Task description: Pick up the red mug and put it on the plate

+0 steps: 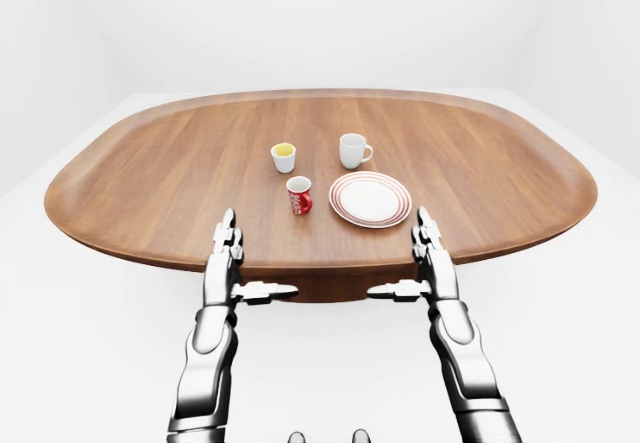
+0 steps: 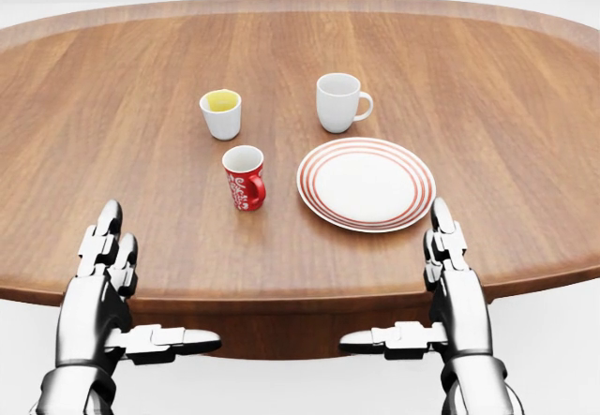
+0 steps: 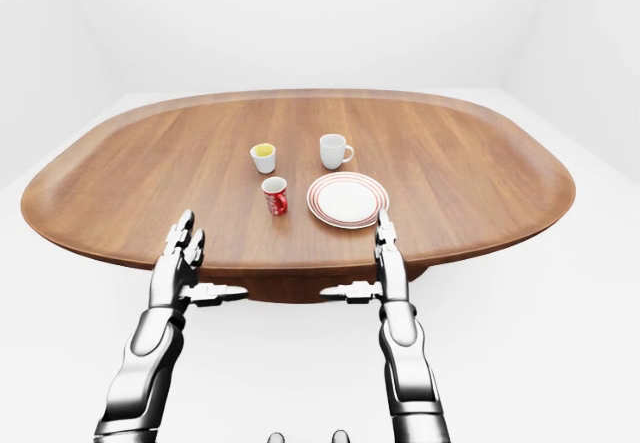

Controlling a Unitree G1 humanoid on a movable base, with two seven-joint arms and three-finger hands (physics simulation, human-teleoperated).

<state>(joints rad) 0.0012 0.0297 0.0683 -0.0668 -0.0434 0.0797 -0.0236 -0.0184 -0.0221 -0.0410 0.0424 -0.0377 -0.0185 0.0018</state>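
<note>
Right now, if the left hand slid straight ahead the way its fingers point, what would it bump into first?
Probably nothing soon: the left hand points up the bare table, passing left of the red mug and the yellow-filled cup. Depth is uncertain.
</note>
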